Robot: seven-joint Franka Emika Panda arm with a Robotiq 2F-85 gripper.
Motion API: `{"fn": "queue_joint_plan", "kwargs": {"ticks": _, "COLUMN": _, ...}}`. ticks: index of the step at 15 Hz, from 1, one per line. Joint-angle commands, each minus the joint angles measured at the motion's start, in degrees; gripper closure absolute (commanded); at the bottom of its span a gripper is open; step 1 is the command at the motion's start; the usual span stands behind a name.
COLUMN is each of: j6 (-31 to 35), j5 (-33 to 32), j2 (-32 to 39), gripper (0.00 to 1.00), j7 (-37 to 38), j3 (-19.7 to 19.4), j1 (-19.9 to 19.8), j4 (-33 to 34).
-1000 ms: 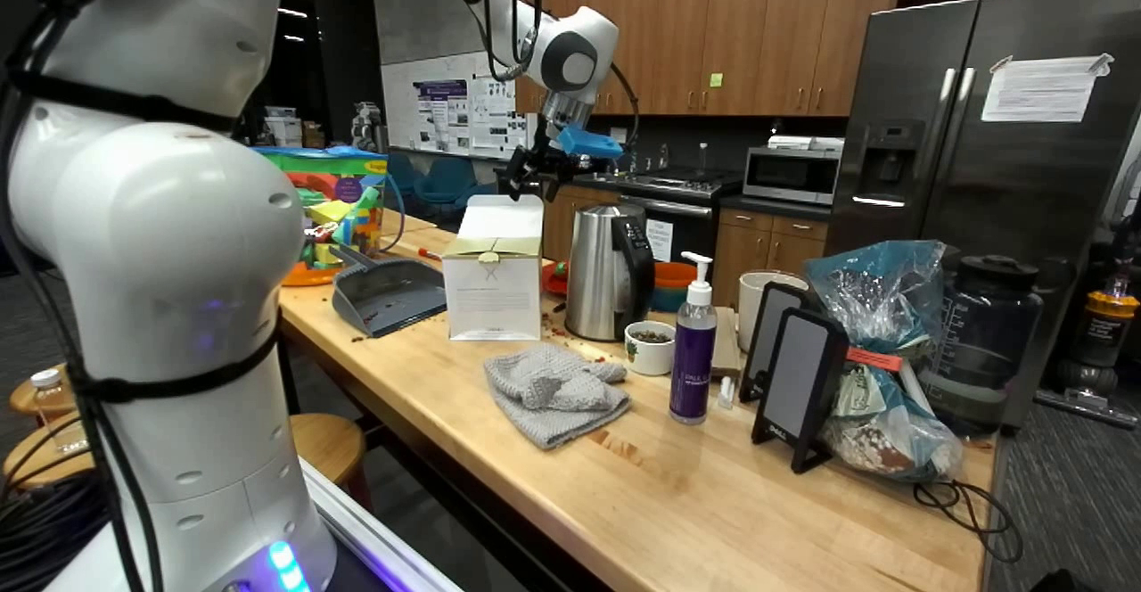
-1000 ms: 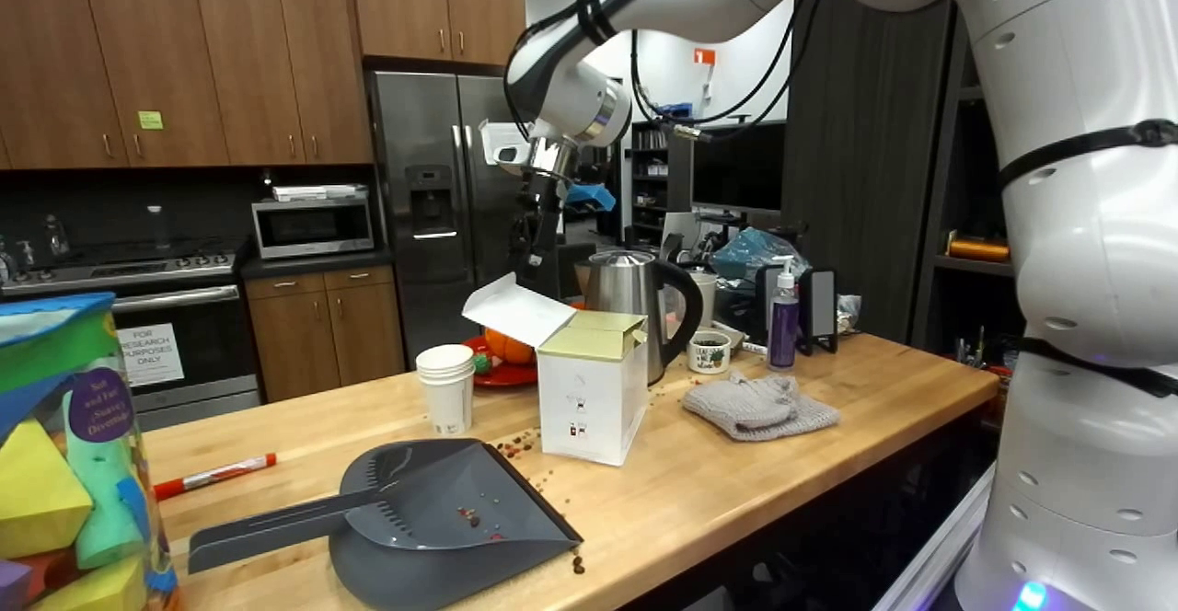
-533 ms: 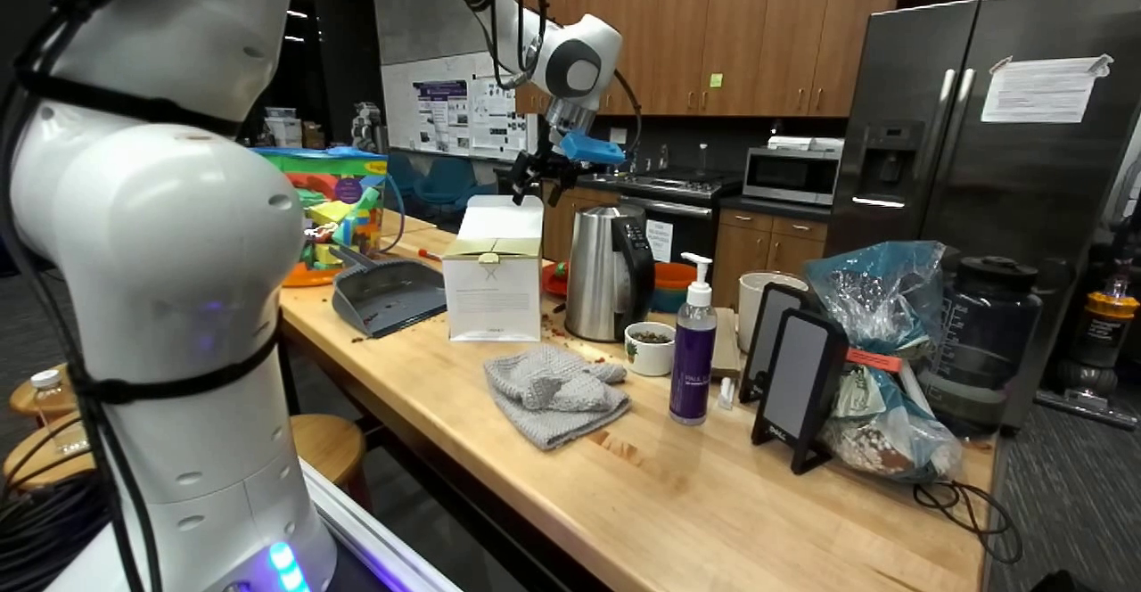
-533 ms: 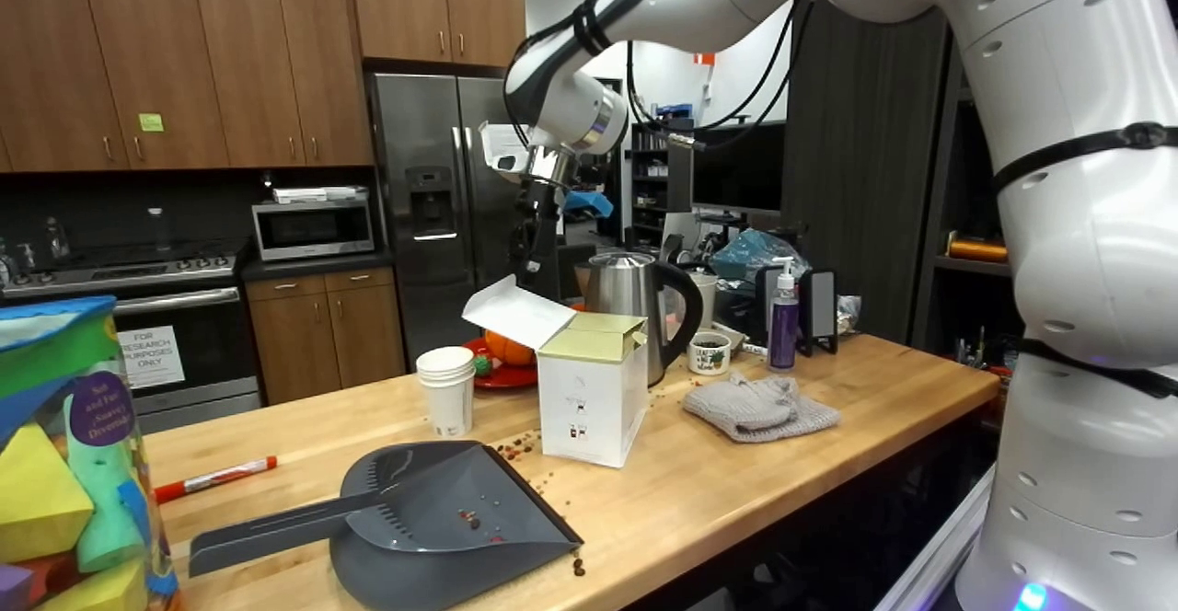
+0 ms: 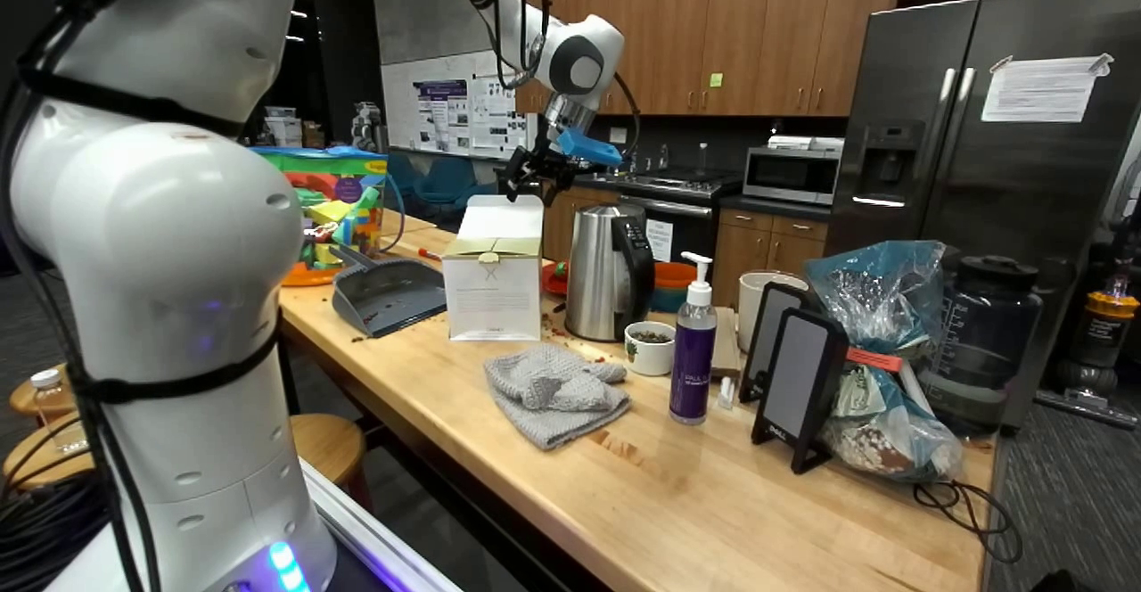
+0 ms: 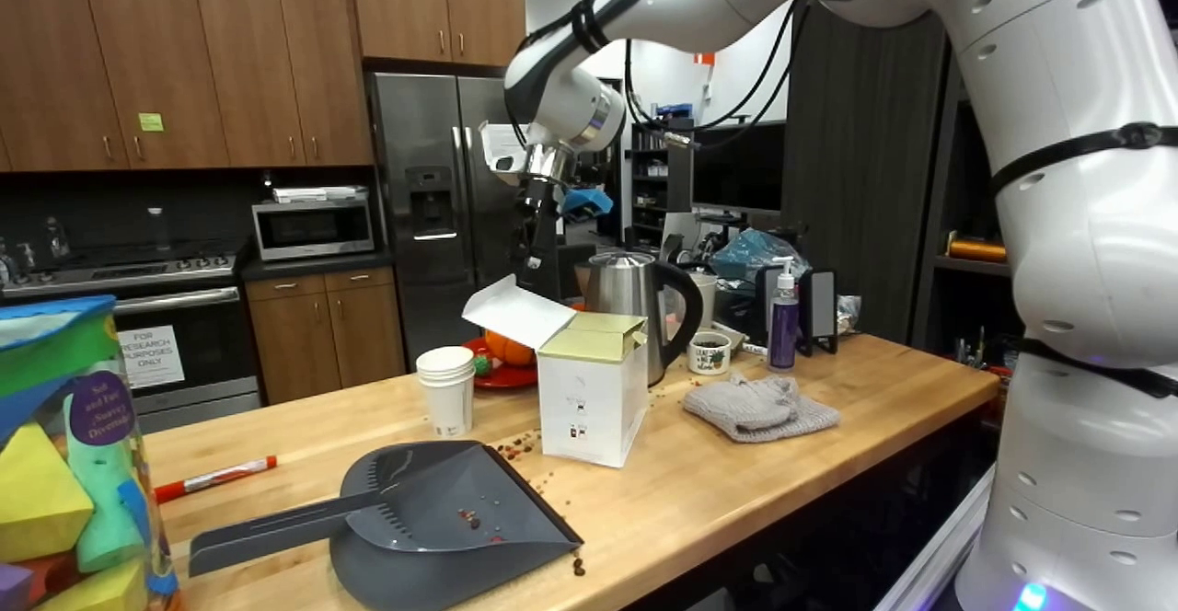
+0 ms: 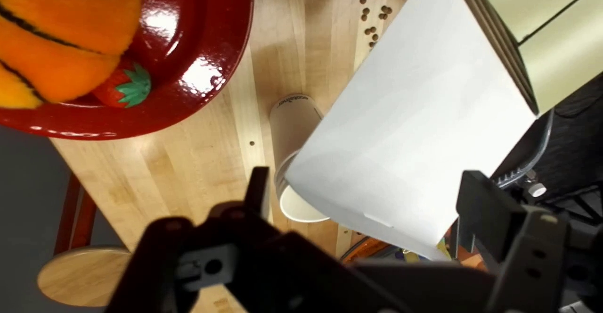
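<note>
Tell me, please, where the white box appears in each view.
In an exterior view: white box, left of centre.
In an exterior view: white box, near centre, lower half.
In the wrist view: white box, mostly right of centre.
Shared landmark: the red plate.

Black claw (image 6: 531, 252) above the flap (image 6: 518, 312) of a white box (image 6: 587, 409)

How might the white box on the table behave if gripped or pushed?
The lid flap would probably bend: it looks thin, with a creased end. The white box likely slides when pushed low, sitting flat on the smooth tabletop. Its weight cannot be judged.
</note>
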Motion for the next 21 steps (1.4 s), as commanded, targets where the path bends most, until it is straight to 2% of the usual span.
{"fn": "queue_joint_plan", "kwargs": {"ticks": 1, "j6": -6.38, "j5": -1.18, "j2": 0.36, "gripper": 0.00, "j7": 2.34, "j3": 0.84, "j1": -1.29, "j4": 2.57}}
{"fn": "queue_joint_plan", "kwargs": {"ticks": 7, "j6": -11.89, "j5": -0.35, "j2": -0.37, "gripper": 0.00, "j7": 2.97, "j3": 0.67, "j1": -1.67, "j4": 3.92}}
{"fn": "queue_joint_plan", "kwargs": {"ticks": 21, "j6": -12.70, "j5": 0.34, "j2": -2.09, "gripper": 0.00, "j7": 3.56, "j3": 0.55, "j1": -2.35, "j4": 3.80}}
